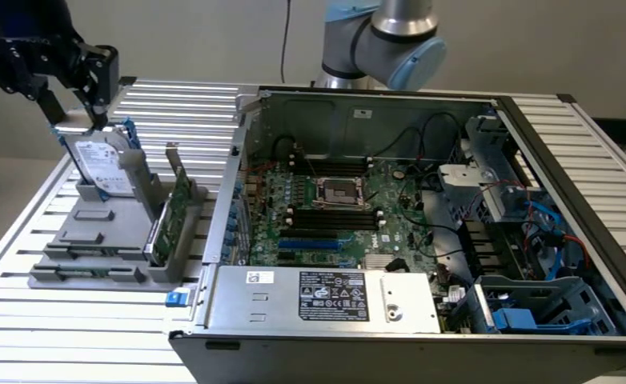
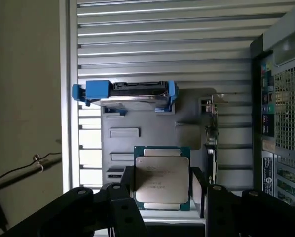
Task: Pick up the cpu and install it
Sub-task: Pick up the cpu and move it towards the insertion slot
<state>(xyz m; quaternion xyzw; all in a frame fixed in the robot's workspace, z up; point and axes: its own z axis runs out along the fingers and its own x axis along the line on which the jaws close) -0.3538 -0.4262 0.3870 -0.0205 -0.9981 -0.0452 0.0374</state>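
The cpu (image 2: 162, 177), a flat square chip with a silvery top and a tan rim, sits between my gripper's (image 2: 162, 186) two black fingers (image 2: 128, 183), which are shut on its opposite edges. It is held above the grey parts holder (image 2: 152, 129). In the exterior view my gripper (image 1: 75, 110) hangs at the far left, over the hard drive (image 1: 105, 164) that stands in that holder (image 1: 89, 240). The motherboard's bare cpu socket (image 1: 340, 192) lies inside the open computer case (image 1: 569, 200), well off to the exterior view's right of my gripper.
The hard drive (image 2: 128, 95) with blue bracket stands upright in the holder, and a long green circuit card (image 1: 174, 212) stands beside it. The case's side wall (image 1: 233, 176) rises between holder and motherboard. Cables and a drive cage (image 1: 505, 184) crowd the case's right part.
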